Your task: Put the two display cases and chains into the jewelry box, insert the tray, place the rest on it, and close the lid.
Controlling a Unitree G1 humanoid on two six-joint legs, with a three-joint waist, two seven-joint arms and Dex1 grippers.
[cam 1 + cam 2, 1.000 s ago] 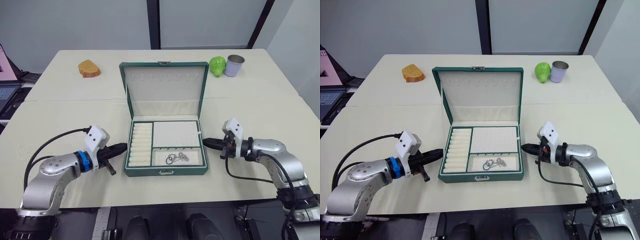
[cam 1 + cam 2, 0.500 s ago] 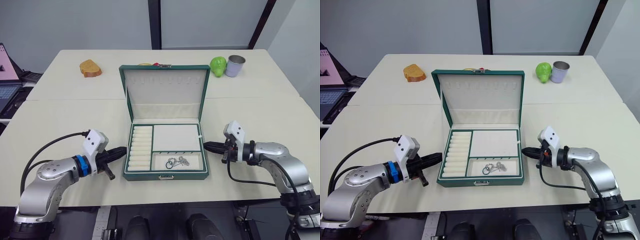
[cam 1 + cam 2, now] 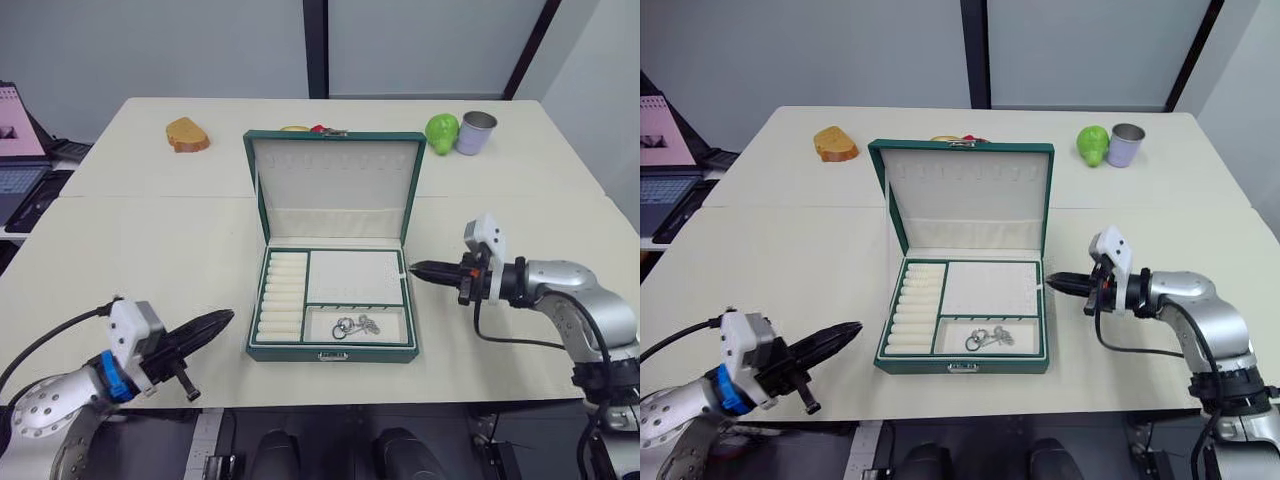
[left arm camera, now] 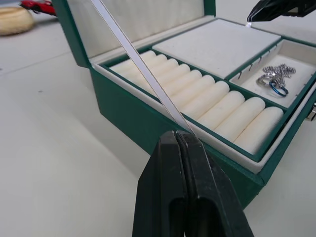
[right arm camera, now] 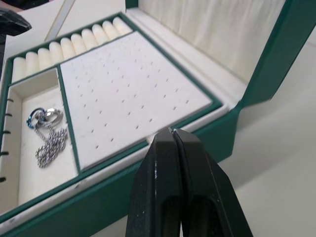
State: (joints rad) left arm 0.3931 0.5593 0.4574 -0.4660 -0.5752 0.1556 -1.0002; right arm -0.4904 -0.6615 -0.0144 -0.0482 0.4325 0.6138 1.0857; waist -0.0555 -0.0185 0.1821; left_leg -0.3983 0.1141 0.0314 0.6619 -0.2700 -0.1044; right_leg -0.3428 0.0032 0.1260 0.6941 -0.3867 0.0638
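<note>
With the tray [image 3: 335,292] seated in the jewelry box [image 3: 333,346], both closed, empty hands, left [image 3: 222,319] and right [image 3: 418,268], are held alongside, apparently so the lid [image 3: 334,184] can be shut.

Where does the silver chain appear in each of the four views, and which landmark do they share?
Left eye view: silver chain in tray's front compartment.
Right eye view: same compartment.
Left wrist view: beyond the ring rolls.
Right wrist view: beside the dotted pad.
Shared landmark: ring rolls.
</note>
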